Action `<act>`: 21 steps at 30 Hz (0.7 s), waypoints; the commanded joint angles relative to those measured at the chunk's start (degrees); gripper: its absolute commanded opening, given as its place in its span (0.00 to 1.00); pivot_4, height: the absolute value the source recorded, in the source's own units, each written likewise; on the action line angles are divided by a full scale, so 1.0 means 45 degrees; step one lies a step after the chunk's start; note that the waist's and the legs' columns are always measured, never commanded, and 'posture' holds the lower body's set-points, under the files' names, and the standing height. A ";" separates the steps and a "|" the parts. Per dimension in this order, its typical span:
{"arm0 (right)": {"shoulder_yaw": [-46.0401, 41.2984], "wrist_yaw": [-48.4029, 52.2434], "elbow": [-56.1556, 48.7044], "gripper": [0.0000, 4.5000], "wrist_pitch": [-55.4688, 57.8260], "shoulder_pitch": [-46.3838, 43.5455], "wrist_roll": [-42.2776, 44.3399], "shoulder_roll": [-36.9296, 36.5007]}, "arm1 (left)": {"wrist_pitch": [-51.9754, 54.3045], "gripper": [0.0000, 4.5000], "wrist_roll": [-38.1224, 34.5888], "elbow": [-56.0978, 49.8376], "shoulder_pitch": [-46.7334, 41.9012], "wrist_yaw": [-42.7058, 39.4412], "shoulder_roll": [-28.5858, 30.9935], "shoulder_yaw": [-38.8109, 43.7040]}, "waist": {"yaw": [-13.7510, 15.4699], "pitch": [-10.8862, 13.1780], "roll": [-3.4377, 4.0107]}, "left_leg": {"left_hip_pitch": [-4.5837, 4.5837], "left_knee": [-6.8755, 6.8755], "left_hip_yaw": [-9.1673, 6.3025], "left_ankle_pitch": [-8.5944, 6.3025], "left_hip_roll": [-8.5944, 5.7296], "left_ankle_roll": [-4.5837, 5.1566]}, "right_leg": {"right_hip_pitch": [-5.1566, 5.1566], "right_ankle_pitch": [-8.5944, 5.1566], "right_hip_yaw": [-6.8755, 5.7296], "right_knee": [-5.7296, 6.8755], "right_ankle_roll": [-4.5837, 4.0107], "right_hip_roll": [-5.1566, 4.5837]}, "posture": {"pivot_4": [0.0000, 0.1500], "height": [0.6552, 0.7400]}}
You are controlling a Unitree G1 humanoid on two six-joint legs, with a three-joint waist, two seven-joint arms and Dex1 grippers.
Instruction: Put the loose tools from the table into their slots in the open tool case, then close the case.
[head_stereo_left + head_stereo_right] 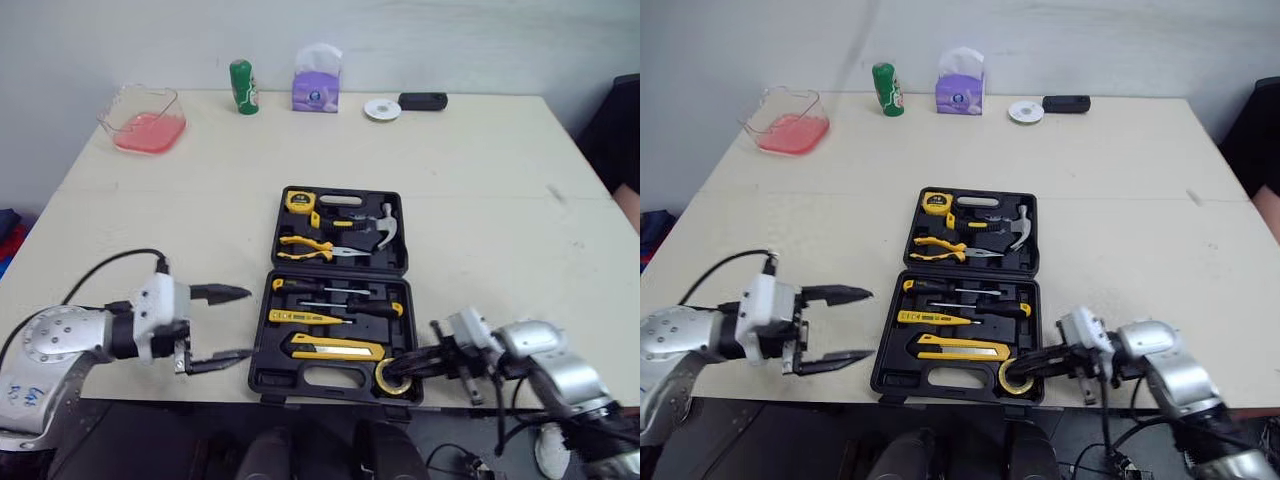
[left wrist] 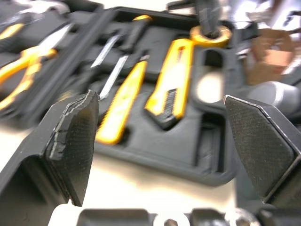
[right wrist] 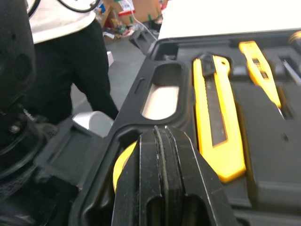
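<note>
The black tool case [image 1: 262, 372] lies open at the table's front middle. Its far half holds a tape measure [image 1: 298, 201], pliers [image 1: 305, 248] and a hammer [image 1: 385, 225]. The near half holds screwdrivers [image 1: 335, 290], a yellow tester [image 1: 305, 318] and a yellow utility knife [image 1: 337, 348]. A yellow tape roll [image 1: 388, 380] sits at the near right corner of the case. My right gripper [image 1: 400, 366] reaches in from the right and is shut and empty, its tips at that roll [image 3: 123, 165]. My left gripper [image 1: 248, 322] hovers just left of the case, open and empty.
Along the far edge stand a pink container [image 1: 145, 122], a green can [image 1: 243, 87], a purple tissue pack [image 1: 317, 82], a white disc [image 1: 382, 109] and a black device [image 1: 422, 101]. The case lies close to the table's front edge. A person [image 1: 628, 150] is at the right.
</note>
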 commanded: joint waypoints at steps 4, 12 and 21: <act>-0.1839 -0.1814 -0.0034 0.00 0.0516 -0.1299 -0.1002 -0.1147 | -0.1375 0.87 0.1087 0.1855 -0.1038 0.1247 -0.0253 0.1055 | -0.0059 0.0037 0.0060 | -0.0011 -0.0008 -0.0001 -0.0003 0.0013 -0.0011 | -0.0017 -0.0004 -0.0027 -0.0003 -0.0005 0.0029 | 1.00 1.00; -0.1709 -0.4920 0.3299 0.00 0.1444 -0.3336 -0.3186 -0.0434 | -0.0157 0.09 0.2404 0.4629 -0.3152 0.3217 -0.1231 -0.0605 | 0.0028 0.0036 0.0052 | -0.0132 0.0012 0.0017 0.0039 -0.0004 0.0012 | -0.0142 0.0002 -0.0040 0.0098 0.0005 0.0030 | 1.00 1.00; -0.0667 -0.5391 0.3448 0.00 0.1491 -0.4056 -0.4211 0.1227 | 0.0447 0.00 0.3572 0.6129 -0.4766 0.3344 -0.2416 -0.2883 | -0.0105 0.0040 0.0020 | -0.0196 0.0029 0.0093 0.0091 -0.0033 0.0042 | -0.0218 0.0024 -0.0138 0.0141 0.0045 0.0050 | 1.00 1.00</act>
